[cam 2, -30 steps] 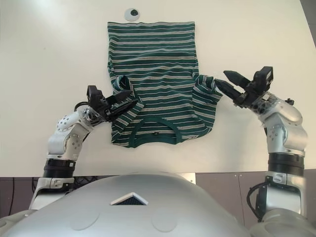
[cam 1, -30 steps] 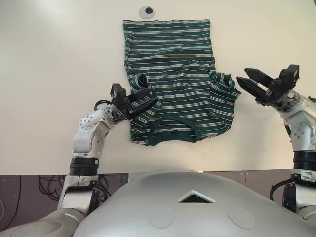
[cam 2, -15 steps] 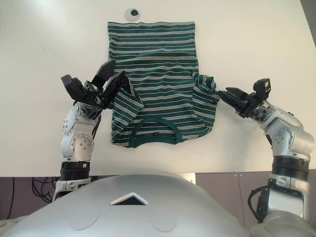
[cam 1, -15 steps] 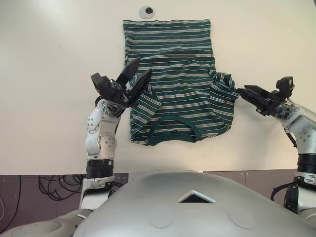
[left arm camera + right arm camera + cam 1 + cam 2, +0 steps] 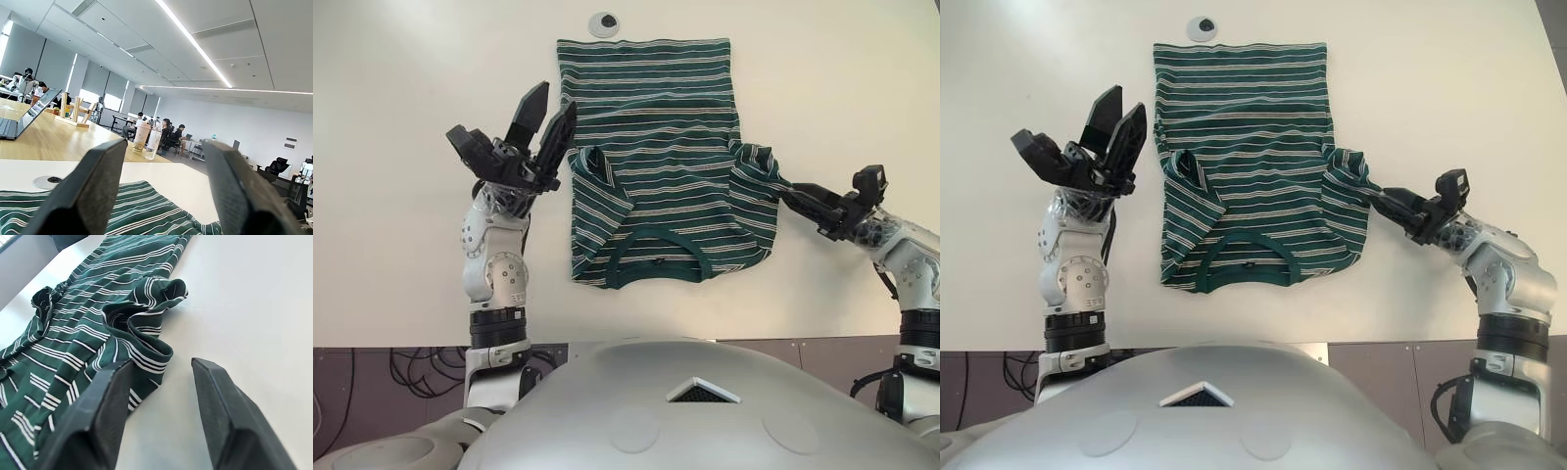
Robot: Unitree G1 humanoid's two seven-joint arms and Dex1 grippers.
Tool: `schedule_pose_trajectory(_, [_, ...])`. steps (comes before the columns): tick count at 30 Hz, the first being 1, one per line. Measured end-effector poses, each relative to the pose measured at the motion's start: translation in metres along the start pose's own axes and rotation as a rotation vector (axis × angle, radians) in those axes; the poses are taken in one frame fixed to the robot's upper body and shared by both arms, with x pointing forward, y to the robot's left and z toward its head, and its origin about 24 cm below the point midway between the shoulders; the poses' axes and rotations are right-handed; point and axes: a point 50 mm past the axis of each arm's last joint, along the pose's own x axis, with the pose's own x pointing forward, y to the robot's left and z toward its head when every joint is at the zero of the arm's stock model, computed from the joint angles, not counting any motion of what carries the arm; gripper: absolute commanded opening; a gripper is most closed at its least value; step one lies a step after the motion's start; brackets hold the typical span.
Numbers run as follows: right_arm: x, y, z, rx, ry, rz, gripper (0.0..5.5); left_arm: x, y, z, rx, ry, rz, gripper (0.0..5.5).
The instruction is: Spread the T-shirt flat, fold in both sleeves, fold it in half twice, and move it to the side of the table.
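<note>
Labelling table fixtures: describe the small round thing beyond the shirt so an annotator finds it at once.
On the white table lies a green striped T-shirt, collar toward the robot. Just past its far hem, near the left corner, sits a small disc. It is the only round, grey, unstriped thing there, with a dark centre.

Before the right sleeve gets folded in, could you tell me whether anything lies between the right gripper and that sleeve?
Nothing visible does. The open right gripper sits low beside the bunched right sleeve of the T-shirt, with its fingertips right at the sleeve's edge.
</note>
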Motion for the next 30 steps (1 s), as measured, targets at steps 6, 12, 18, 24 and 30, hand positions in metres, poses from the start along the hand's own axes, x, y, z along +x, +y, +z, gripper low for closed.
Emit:
schedule_pose_trajectory(6, [0.000,0.002,0.000,0.000,-0.004,0.024,0.68,0.000,0.002,-0.002,-0.006,0.010,0.009,2.80])
schedule_pose_trajectory(12, [0.001,0.003,0.000,-0.002,-0.007,0.042,0.02,0.000,0.003,-0.004,0.001,0.022,0.022,2.80])
schedule_pose_trajectory(18, [0.001,0.005,0.002,-0.007,-0.019,0.074,0.02,0.000,0.003,-0.004,0.002,0.024,0.024,2.80])
schedule_pose_trajectory(24, [-0.004,0.016,0.010,0.015,-0.096,0.192,0.02,0.001,0.003,-0.005,0.006,0.031,0.027,2.80])
schedule_pose_trajectory(30, [-0.006,0.031,0.017,-0.007,-0.128,0.293,0.02,0.002,0.002,-0.006,0.001,0.036,0.019,2.80])
